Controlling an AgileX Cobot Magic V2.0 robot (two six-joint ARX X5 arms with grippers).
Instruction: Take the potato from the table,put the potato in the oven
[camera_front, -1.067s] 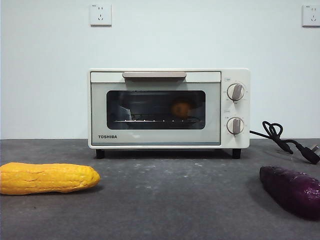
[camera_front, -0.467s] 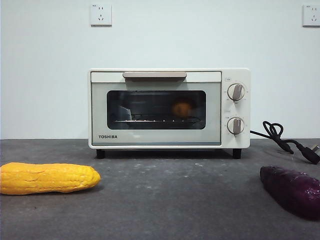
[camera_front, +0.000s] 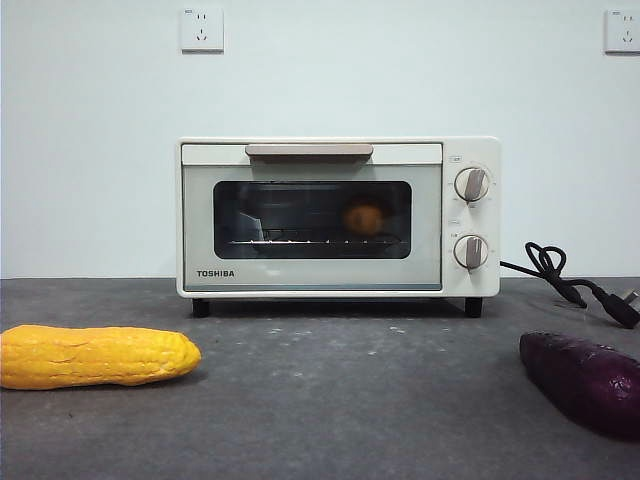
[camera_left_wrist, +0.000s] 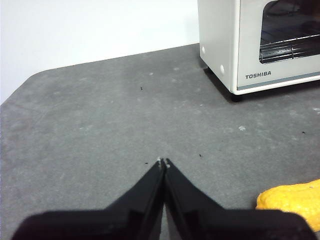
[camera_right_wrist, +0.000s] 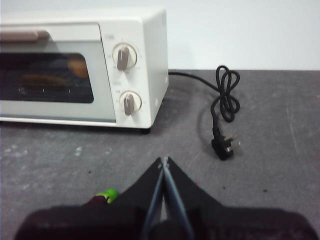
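The potato (camera_front: 364, 217) sits inside the closed cream oven (camera_front: 338, 217) on its wire rack, seen dimly through the dark glass, toward the knob side. The oven stands at the back of the grey table (camera_front: 330, 400). Both hands are well apart from it: the left hand (camera_left_wrist: 163, 162), jaws pressed together and empty, hovers near the corn cob (camera_front: 95, 356), and the right hand (camera_right_wrist: 163, 160), likewise closed and empty, hovers near the purple eggplant.

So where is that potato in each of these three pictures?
Front view: the potato sits inside the oven, right of the window's centre, door shut.
Left wrist view: not visible.
Right wrist view: an orange blur behind the glass.
Shared landmark: the oven's cream-white front.
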